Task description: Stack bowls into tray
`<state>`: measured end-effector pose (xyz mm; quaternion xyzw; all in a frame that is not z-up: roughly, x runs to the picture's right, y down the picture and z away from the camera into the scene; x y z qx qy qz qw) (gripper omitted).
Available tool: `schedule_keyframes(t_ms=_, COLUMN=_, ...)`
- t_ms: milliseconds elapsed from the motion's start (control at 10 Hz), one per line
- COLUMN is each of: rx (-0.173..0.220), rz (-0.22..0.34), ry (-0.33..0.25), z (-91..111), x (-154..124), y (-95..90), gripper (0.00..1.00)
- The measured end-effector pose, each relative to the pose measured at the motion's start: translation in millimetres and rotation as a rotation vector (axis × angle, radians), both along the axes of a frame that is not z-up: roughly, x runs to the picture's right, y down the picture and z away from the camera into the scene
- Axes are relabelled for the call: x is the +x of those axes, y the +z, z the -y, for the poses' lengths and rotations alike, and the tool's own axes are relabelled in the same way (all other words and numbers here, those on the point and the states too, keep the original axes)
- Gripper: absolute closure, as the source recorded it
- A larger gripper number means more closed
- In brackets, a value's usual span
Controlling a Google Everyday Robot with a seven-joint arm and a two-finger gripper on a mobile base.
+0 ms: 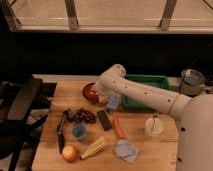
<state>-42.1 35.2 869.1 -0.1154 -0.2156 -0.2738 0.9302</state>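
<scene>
The glossy orange-red bowl (pixel 90 93) is tilted at the back of the wooden table, just left of my wrist. My gripper (pixel 100 95) sits at the bowl's right rim, part open, and the white arm reaches in from the right. The purple bowl is hidden under the wrist and the red bowl. The green tray (pixel 150 80) lies behind and to the right of the gripper, with the arm crossing over its front.
On the wooden table (pixel 50 145) lie grapes (pixel 86 116), a small blue cup (pixel 78 131), an apple (pixel 70 152), a carrot (pixel 119 128), a clear plastic cup (pixel 154 126), a grey-blue cloth (pixel 125 149) and a black utensil (pixel 61 132). A metal pot (pixel 192 80) stands at the far right.
</scene>
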Motion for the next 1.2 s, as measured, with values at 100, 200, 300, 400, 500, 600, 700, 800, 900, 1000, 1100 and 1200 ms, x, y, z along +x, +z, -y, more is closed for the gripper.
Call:
schedule_keyframes(t_ms=100, rx=-0.006, rz=0.004, ry=-0.005, z=-3.6, x=-2.8, y=-1.1, gripper=0.35)
schedule_keyframes(t_ms=200, rx=-0.009, rz=0.007, ry=-0.01, z=-5.8, x=-5.1, y=-2.1, gripper=0.35)
schedule_keyframes(t_ms=300, rx=-0.014, rz=0.011, ry=-0.014, z=-9.0, x=-7.6, y=-3.1, gripper=0.35)
schedule_keyframes(t_ms=400, rx=-0.021, rz=0.015, ry=-0.017, z=-12.7, x=-9.9, y=-3.2, gripper=0.35)
schedule_keyframes(t_ms=500, rx=-0.026, rz=0.021, ry=-0.018, z=-15.6, x=-12.0, y=-3.7, gripper=0.35)
schedule_keyframes(t_ms=600, rx=-0.028, rz=0.024, ry=-0.019, z=-17.3, x=-12.5, y=-3.9, gripper=0.35)
schedule_keyframes(t_ms=700, rx=-0.031, rz=0.027, ry=-0.017, z=-18.2, x=-13.4, y=-3.4, gripper=0.35)
schedule_keyframes(t_ms=800, rx=-0.035, rz=0.03, ry=-0.016, z=-18.9, x=-14.6, y=-2.5, gripper=0.35)
schedule_keyframes(t_ms=900, rx=-0.046, rz=0.029, ry=-0.01, z=-21.6, x=-15.6, y=3.3, gripper=0.35)
schedule_keyframes(t_ms=1000, rx=-0.057, rz=0.024, ry=0.004, z=-23.7, x=-13.0, y=11.2, gripper=0.35)
schedule_keyframes(t_ms=1100, rx=-0.068, rz=0.015, ry=0.025, z=-24.2, x=-8.1, y=19.8, gripper=0.35)
schedule_keyframes(t_ms=1200, rx=-0.077, rz=0.011, ry=0.038, z=-24.8, x=-6.2, y=26.3, gripper=0.36)
